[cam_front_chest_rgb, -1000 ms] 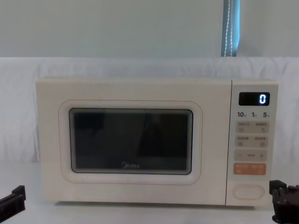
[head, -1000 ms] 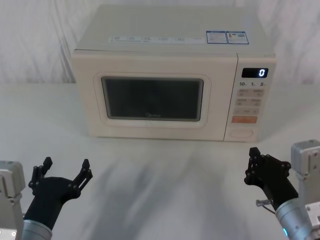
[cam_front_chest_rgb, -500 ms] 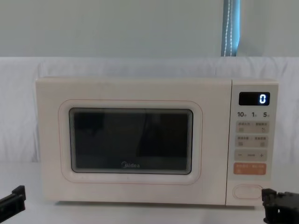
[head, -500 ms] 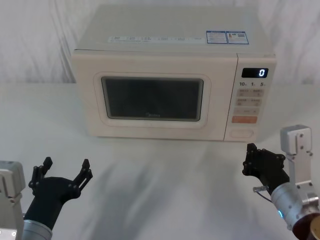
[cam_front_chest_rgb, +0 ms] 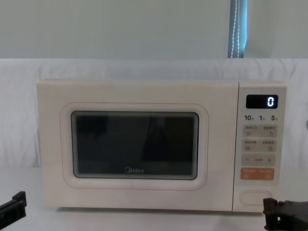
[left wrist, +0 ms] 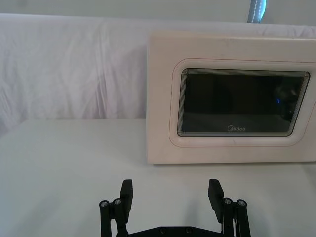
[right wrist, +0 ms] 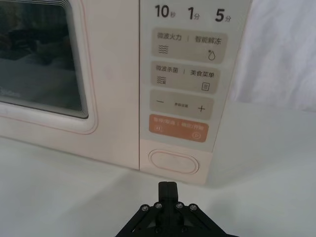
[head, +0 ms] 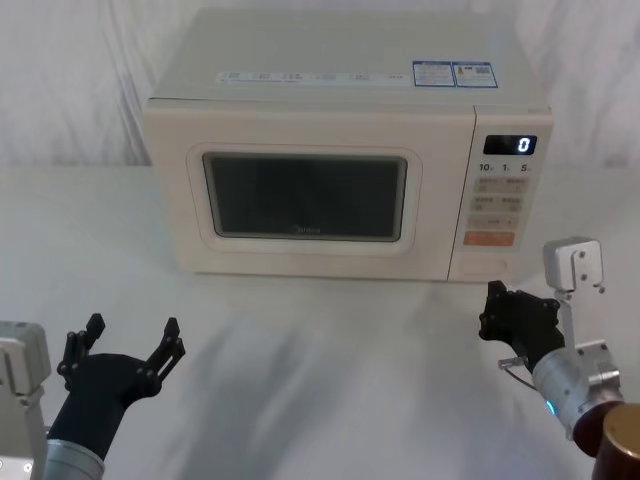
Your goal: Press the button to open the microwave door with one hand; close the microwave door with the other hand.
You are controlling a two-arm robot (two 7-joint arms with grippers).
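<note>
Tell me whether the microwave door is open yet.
No, the microwave door sits flush and shut beside the control panel.

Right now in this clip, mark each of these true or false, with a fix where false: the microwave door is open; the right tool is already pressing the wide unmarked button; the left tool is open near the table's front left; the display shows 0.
1. The large cream microwave door with the dark window is open. False: it sits shut, flush with the front.
2. The black right tool presses the wide cream pill-shaped button. False: it hangs just short of the button, fingers together, with a gap showing in the right wrist view.
3. The black left tool is open, low at the front left. True.
4. The digital display reads 0. True.
</note>
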